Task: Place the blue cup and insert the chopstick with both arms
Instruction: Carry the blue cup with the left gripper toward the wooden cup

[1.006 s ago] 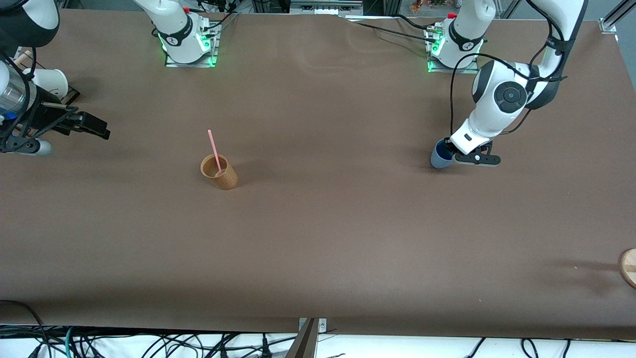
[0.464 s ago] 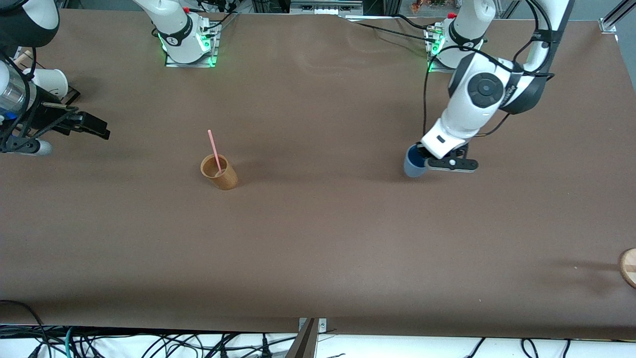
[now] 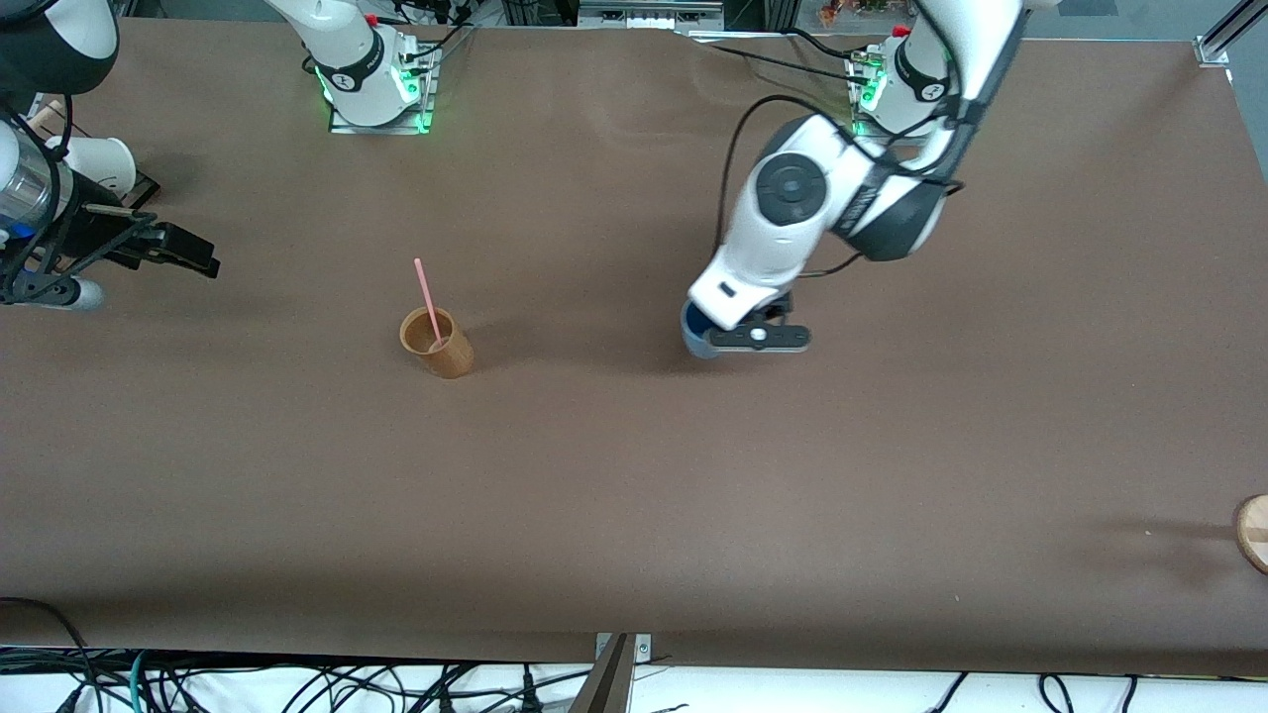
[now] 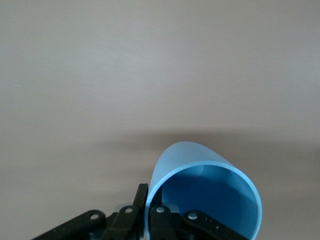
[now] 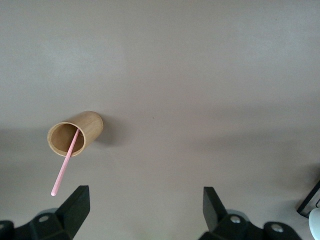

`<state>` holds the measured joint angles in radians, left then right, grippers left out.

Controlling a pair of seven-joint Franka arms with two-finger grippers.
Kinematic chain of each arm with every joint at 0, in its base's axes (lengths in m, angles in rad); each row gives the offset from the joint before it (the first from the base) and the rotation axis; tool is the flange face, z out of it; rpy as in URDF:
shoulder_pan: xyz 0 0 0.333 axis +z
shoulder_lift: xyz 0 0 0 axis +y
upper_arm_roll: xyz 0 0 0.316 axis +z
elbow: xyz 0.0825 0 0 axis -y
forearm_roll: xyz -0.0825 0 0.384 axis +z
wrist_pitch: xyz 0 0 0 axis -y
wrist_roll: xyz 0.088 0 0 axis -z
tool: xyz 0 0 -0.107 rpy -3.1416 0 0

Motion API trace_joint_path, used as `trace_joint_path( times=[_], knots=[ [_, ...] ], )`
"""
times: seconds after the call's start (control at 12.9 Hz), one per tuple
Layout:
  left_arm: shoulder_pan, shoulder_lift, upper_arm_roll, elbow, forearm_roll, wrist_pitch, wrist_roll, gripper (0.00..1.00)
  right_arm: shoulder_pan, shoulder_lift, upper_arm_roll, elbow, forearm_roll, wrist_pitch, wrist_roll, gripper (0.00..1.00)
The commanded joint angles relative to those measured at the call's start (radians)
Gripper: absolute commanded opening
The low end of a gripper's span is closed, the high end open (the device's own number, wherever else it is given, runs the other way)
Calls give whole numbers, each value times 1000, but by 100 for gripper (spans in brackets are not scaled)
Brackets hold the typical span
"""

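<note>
The blue cup [image 3: 695, 339] is pinched by its rim in my left gripper [image 3: 709, 335], low over the middle of the table. In the left wrist view one finger is inside the blue cup [image 4: 200, 182] and one outside, so the left gripper [image 4: 150, 193] is shut on the wall. The pink chopstick [image 3: 428, 302] stands leaning in the tan cup [image 3: 437, 344], toward the right arm's end of the table. My right gripper [image 3: 186, 253] waits open and empty above that end. The right wrist view shows its gripper [image 5: 144, 197], the tan cup [image 5: 75, 132] and the chopstick [image 5: 65, 165].
A white paper cup [image 3: 99, 163] lies on its side at the table's edge by the right arm. A round wooden object [image 3: 1253, 533] lies at the left arm's end, nearer to the front camera. The brown table [image 3: 634, 495] is bare between the two cups.
My left gripper has carried the blue cup from the left arm's end toward the middle of the table, closer to the tan cup. The right arm has not moved.
</note>
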<state>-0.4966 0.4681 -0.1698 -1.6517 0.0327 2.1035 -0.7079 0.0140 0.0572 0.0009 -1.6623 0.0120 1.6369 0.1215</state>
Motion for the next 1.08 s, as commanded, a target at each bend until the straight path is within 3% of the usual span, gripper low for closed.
trace_joint_path(
  times=[0.0, 0.54, 1.01],
  knots=[
    [-80, 147, 19, 208, -10, -65, -80, 0, 0, -4, -1, 7, -6, -14, 3, 100],
    [-181, 343, 35, 395, -14, -59, -114, 0, 0, -3, -1, 7, -6, -14, 3, 100],
    [-195, 402, 38, 405, -10, 12, -143, 0, 1, -3, -1, 7, -9, -14, 1, 100]
  ],
)
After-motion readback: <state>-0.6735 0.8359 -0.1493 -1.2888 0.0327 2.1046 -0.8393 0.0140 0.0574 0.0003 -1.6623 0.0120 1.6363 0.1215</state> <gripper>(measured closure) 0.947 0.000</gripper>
